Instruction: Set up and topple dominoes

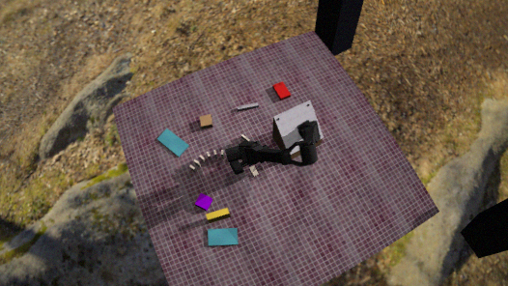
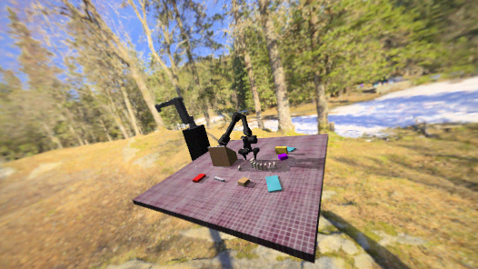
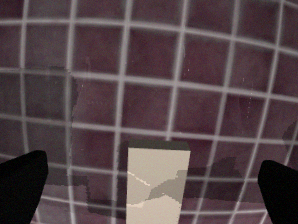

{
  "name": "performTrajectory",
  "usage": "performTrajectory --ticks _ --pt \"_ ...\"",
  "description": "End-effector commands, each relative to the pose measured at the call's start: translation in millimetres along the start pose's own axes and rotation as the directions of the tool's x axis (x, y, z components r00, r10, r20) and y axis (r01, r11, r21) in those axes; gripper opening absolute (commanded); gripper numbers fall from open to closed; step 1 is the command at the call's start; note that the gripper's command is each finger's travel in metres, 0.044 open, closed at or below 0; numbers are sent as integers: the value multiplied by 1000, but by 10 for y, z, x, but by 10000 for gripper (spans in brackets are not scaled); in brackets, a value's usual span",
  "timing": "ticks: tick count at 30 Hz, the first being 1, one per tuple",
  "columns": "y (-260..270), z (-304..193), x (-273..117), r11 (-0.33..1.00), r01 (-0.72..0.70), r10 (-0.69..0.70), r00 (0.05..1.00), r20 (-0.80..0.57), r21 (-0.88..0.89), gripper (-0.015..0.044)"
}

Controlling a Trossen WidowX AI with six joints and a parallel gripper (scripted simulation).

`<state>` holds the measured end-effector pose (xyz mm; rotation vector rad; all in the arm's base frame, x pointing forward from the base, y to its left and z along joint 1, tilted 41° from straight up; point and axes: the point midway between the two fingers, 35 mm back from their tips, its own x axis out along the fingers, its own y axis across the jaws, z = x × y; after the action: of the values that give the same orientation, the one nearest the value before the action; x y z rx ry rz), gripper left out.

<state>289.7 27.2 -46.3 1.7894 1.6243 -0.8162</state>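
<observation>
Several cream dominoes [image 1: 209, 155] [image 2: 260, 166] stand in a curved row left of the arm in the top view. One loose domino [image 1: 254, 170] [image 3: 156, 175] lies flat beside the arm; in the wrist view it is low in the middle, below and between the fingers. Another loose domino [image 1: 245, 137] [image 2: 239, 167] lies on the other side of the arm, seemingly on a narrow edge. My gripper [image 2: 249, 158] [image 3: 157, 169] is wide open, pointing down close above the flat domino, with nothing held. Its fingertips are hidden under the arm in the top view.
A slant-topped box [image 1: 293, 118] [image 2: 222, 157] stands under the arm's base. A tan block [image 1: 206, 121], silver bar [image 1: 247, 106], red block [image 1: 281, 90] and teal slab [image 1: 173, 142] lie on one side; a purple block [image 1: 204, 201], yellow block [image 1: 217, 214] and second teal slab [image 1: 222, 237] on the other.
</observation>
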Motion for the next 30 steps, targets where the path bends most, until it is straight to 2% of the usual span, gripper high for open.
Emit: performTrajectory --ticks 1,13,25,26,30 --pt "-12 -9 73 1000 4 -4 1000 -6 4 440" --pt "-14 -11 163 1000 4 -4 1000 -6 4 440" --pt "-14 -11 163 1000 4 -4 1000 -6 4 125" --pt "-14 -11 163 1000 4 -4 1000 -6 4 107" --pt "-14 -11 163 1000 4 -4 1000 -6 4 107"
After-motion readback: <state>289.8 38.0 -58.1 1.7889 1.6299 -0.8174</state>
